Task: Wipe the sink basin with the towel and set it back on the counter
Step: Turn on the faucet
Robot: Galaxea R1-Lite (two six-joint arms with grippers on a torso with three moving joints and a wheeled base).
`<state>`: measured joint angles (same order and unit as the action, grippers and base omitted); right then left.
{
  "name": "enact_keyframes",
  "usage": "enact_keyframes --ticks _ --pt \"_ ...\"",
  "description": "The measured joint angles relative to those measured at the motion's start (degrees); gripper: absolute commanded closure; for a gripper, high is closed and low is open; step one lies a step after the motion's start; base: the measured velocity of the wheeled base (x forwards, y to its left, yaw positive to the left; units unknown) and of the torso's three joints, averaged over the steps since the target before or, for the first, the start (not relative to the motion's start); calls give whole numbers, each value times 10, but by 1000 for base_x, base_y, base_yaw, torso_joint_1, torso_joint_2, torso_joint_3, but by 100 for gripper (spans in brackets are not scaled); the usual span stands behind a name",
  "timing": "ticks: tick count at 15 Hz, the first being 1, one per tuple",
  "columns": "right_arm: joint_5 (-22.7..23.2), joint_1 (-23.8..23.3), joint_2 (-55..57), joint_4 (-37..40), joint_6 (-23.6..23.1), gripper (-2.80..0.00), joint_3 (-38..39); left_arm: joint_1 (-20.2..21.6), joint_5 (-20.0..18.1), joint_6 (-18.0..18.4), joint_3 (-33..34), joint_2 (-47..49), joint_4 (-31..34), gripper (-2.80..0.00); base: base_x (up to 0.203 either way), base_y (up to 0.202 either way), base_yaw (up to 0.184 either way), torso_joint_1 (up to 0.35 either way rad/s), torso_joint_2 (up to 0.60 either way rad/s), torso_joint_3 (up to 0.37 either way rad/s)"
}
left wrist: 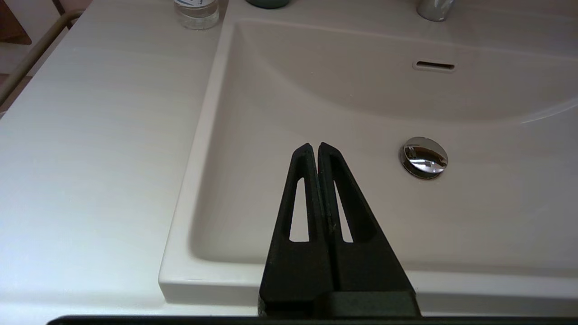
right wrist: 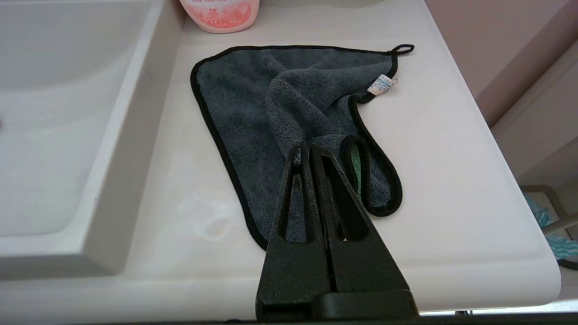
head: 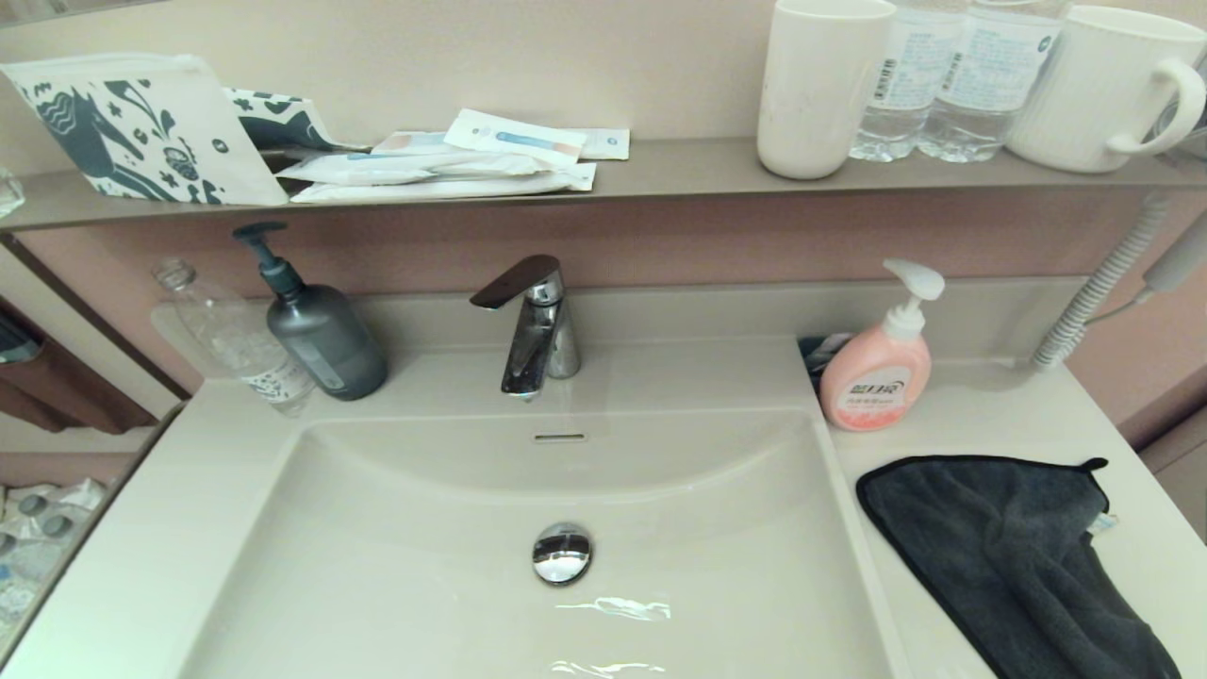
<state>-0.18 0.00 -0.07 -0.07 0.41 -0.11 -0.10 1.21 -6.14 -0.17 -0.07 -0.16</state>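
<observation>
The towel (head: 1009, 547) lies on the bench (head: 990, 424), on the flat wing at about 4 o'clock from the drain plug (head: 562, 553). It is partly spread out, with a soft bunched fold running down its middle. The pink soap bottle (head: 877, 372) stands just beside its far edge.

The sink basin (head: 424, 528) has nothing in it, so the wiping looks not yet begun.

The right end effector (right wrist: 309, 149) hangs over the near part of the towel, clenched with nothing in it. The left end effector (left wrist: 314, 146) is over the near side of the basin, also clenched on nothing.

The towel looks light, floppy and fluffy. It should bend and droop when lifted, not slide or break. The raised fold in the middle seems the best place to pinch, since flat cloth is hard to grab. The end effector must come apart first.
</observation>
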Motion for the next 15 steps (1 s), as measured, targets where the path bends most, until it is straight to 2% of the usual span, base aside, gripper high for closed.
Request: enact_keyframes --ticks 5,9,11,13,15 --pt "0 0 0 0 0 0 0 0 -20 4 -42 24 2 0 0 0 0 0 0 0" --pt "0 0 0 0 0 0 0 -7 -62 4 -102 131 -11 0 0 0 0 0 0 0" --pt "0 0 0 0 0 0 0 -11 -90 4 -137 213 -39 0 0 0 0 0 0 0" --pt "0 0 0 0 0 0 0 -16 -108 3 -166 298 -89 0 0 0 0 0 0 0" --pt "0 0 0 0 0 0 0 -38 -119 1 -191 377 -148 0 0 0 0 0 0 0"
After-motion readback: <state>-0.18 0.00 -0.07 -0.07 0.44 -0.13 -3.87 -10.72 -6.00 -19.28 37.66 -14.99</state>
